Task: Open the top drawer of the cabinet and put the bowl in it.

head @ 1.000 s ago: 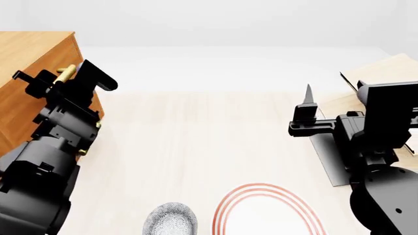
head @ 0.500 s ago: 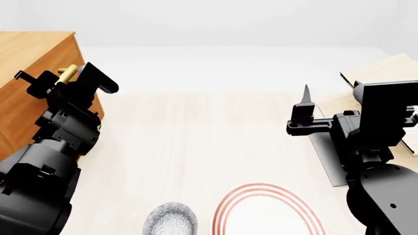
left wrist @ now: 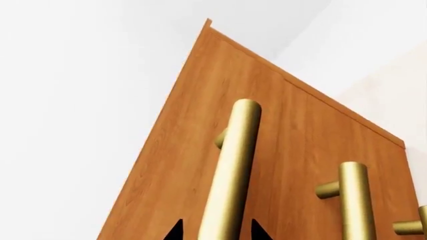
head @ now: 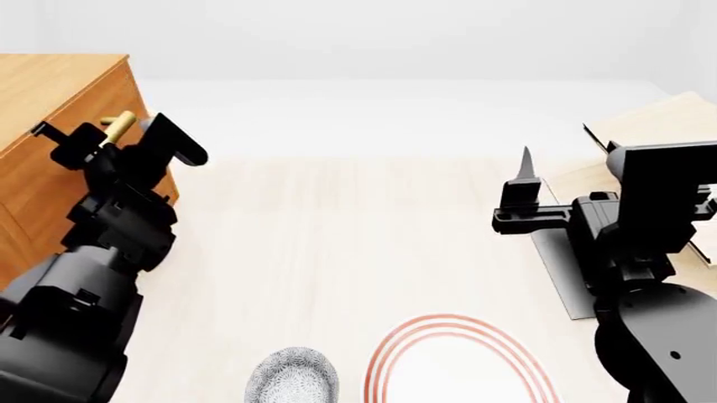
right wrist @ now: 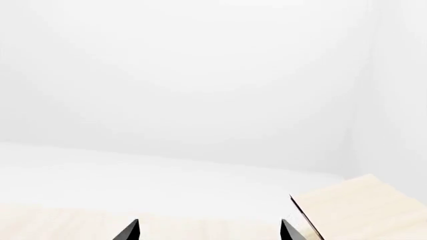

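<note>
The left gripper [head: 116, 133] sits at the brass handle [left wrist: 230, 170] of the top drawer [left wrist: 200, 150], on the front of the cabinet [head: 50, 92]. In the left wrist view the bar runs between the two dark fingertips [left wrist: 175, 231], one on each side of it. The tips are very near the bar, but I cannot tell if they already press it or only stand around it.

The step in hand is, I judge, to take this handle and pull the drawer out. To do it well, the gripper should clench firmly near the middle of the bar. Then the pull should go straight out from the cabinet front, without lifting or twisting, so the drawer does not jam. The second handle [left wrist: 352, 200] is close beside, so care is needed to stay on the uppermost one. The drawer should come out far enough for the bowl.

The right gripper [head: 525, 186] hangs over the worktop [head: 336, 227] with its fingers spread wide and nothing between them. The bowl [head: 294, 378] lies at the near edge of the head view, just beside the plate [head: 454, 361] with red rings and well apart from the cabinet. A pale wooden rack [head: 656, 122] stands at the far right.
</note>
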Tool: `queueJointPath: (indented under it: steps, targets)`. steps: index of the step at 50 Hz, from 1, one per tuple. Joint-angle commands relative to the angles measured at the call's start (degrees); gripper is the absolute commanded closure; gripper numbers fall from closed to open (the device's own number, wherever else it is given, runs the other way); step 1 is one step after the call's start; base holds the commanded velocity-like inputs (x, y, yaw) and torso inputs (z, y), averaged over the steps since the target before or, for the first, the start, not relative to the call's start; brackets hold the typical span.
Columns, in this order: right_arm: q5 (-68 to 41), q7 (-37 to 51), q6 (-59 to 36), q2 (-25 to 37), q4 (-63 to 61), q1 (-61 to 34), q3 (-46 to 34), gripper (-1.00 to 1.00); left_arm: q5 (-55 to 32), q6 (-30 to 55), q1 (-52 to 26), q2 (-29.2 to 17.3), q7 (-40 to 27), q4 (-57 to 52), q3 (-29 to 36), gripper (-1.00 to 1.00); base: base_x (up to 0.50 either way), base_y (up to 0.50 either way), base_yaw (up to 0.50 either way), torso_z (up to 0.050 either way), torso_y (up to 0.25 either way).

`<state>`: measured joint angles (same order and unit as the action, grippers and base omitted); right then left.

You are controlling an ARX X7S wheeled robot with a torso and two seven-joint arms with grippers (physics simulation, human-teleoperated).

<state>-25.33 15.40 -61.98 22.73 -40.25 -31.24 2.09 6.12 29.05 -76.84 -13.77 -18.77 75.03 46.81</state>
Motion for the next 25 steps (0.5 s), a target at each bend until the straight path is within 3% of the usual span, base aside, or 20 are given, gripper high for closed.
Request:
queueJointPath:
  steps: [1,10,25]
  targets:
    - [-0.18,0.1,0.31,0.03,0.0,0.18,-0.02,-1.0,-5.34,-3.85,-0.42,3.79,3.65,-0.42,0.4,1.0,0.0,0.0,-0.01,0.0,0.0]
    - [-0.42,0.21,0.45,0.11,-0.04,0.4,0.17,-1.0,-5.16,-3.1,0.35,3.66,4.0,-2.9,0.76,1.0,0.01,0.0,-0.01,0.0,-0.002]
    - [-0.68,0.38,0.83,0.31,-0.04,0.73,0.21,-1.0,-4.92,4.89,4.52,0.37,5.01,-19.23,1.55,1.0,0.0,0.0,-0.01,0.0,-0.003]
